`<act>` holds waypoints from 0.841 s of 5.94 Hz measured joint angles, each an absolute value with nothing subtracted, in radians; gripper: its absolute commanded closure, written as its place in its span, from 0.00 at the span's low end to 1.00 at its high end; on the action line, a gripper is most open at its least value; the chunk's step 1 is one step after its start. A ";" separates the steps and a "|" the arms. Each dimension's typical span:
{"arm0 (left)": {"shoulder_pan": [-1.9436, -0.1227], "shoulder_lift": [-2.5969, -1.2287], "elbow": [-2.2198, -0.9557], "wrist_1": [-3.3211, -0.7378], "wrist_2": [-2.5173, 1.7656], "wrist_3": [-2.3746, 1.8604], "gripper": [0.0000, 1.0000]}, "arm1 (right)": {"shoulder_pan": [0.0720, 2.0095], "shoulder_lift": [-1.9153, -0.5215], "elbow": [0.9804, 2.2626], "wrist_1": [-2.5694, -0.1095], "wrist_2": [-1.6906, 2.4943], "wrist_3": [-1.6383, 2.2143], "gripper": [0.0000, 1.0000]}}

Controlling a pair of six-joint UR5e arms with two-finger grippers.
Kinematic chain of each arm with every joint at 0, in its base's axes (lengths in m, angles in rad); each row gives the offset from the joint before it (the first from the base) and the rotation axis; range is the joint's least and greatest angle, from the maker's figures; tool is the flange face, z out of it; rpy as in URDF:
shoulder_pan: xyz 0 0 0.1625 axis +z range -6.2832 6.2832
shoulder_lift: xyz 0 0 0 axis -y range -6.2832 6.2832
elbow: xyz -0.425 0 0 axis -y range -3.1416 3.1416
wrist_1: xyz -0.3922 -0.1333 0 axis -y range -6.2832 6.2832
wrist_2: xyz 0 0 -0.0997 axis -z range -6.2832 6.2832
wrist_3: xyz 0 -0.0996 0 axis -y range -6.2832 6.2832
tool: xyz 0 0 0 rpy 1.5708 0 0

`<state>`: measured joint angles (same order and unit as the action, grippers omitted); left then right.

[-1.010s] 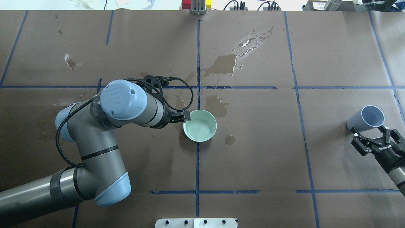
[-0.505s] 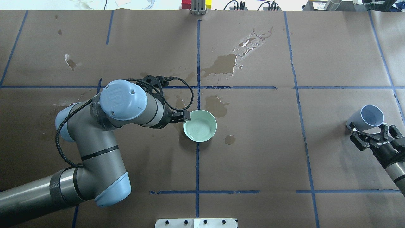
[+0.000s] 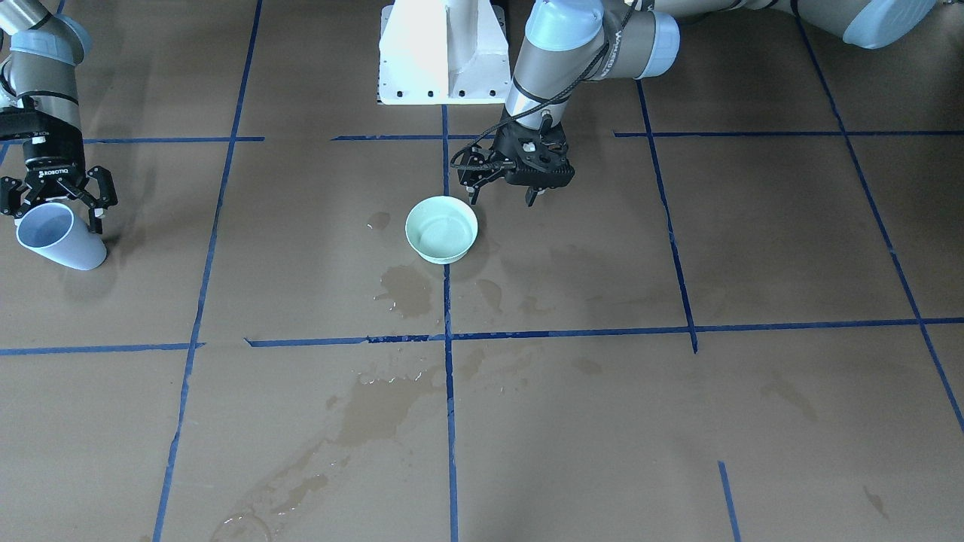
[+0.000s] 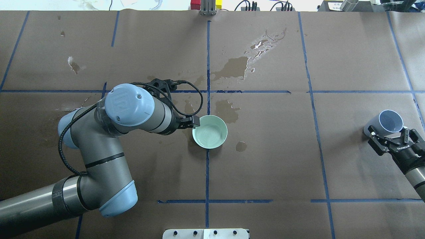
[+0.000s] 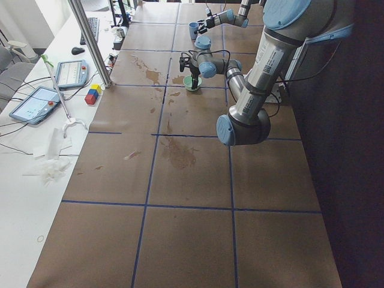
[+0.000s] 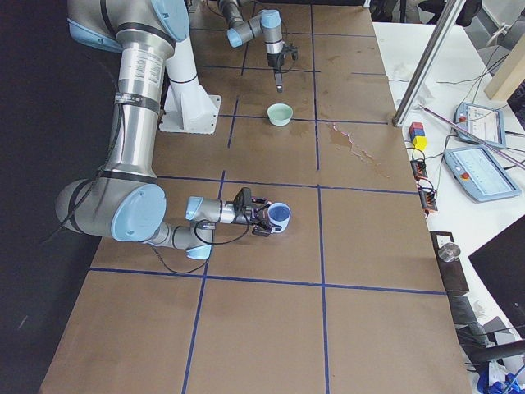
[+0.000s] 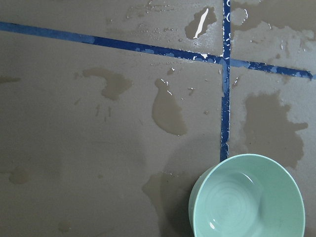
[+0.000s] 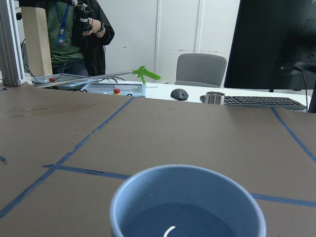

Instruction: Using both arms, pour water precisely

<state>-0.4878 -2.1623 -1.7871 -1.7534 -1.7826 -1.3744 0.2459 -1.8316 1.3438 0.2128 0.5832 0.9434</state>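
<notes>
Both sets of jaws are spread. The left gripper [image 3: 501, 199] hangs just beside the green bowl [image 3: 441, 228]; the right gripper [image 4: 389, 133] meets the blue cup [image 4: 391, 121] of water [image 8: 187, 217].

Premises: robotics test laboratory. Evidence: a large worktop [image 4: 265, 166] papered brown and gridded with blue tape [image 4: 207, 172]. A left arm [image 4: 99, 166] and a right arm [image 4: 415, 179] flank a white pedestal [image 3: 440, 53], top centre of the front view. Touchscreen pendants [image 5: 37, 103] lie at the left edge of the left view. A monitor [image 8: 276, 44], keyboard [image 8: 266, 102], office chair [image 8: 200, 69] and lanyard-wearing person [image 8: 74, 34] fill the top of the right wrist view.
</notes>
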 measured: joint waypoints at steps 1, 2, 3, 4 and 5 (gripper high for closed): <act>-0.488 -2.161 -1.788 -1.753 -1.783 -1.374 0.00 | 0.248 -1.829 1.342 0.212 0.584 0.943 0.02; -0.488 -2.159 -1.788 -1.753 -1.782 -1.374 0.00 | 0.252 -1.820 1.337 0.211 0.586 0.943 0.02; -0.488 -2.158 -1.789 -1.753 -1.782 -1.374 0.00 | 0.257 -1.805 1.324 0.211 0.591 0.942 0.03; -0.488 -2.157 -1.790 -1.753 -1.782 -1.374 0.00 | 0.264 -1.794 1.313 0.211 0.600 0.941 0.13; -0.488 -2.157 -1.790 -1.753 -1.782 -1.374 0.00 | 0.269 -1.790 1.309 0.212 0.606 0.941 0.44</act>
